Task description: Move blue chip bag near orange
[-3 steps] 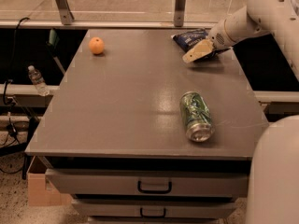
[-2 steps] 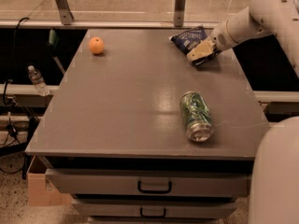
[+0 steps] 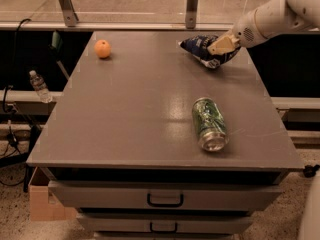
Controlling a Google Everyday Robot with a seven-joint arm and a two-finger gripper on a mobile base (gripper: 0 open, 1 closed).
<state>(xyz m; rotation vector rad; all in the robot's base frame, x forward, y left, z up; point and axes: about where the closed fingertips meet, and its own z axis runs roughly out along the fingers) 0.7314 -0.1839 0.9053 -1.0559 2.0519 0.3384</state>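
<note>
The blue chip bag (image 3: 201,48) is a crinkled navy bag at the far right of the grey table (image 3: 130,114). My gripper (image 3: 221,45) reaches in from the right on a white arm and is shut on the bag's right part, and its tan fingers (image 3: 218,47) cover that end. The bag is tilted, with its left end pointing toward the table's middle. The orange (image 3: 102,49) sits at the far left of the table, well apart from the bag.
A green metal can (image 3: 210,123) lies on its side at the right front of the table. Drawers (image 3: 165,198) are below the front edge. A water bottle (image 3: 39,85) stands off the table on the left. A rail with posts runs behind the table.
The gripper has lifted a little with the bag in it, and the bag has tilted and shifted slightly left. The orange and the can have not moved.
</note>
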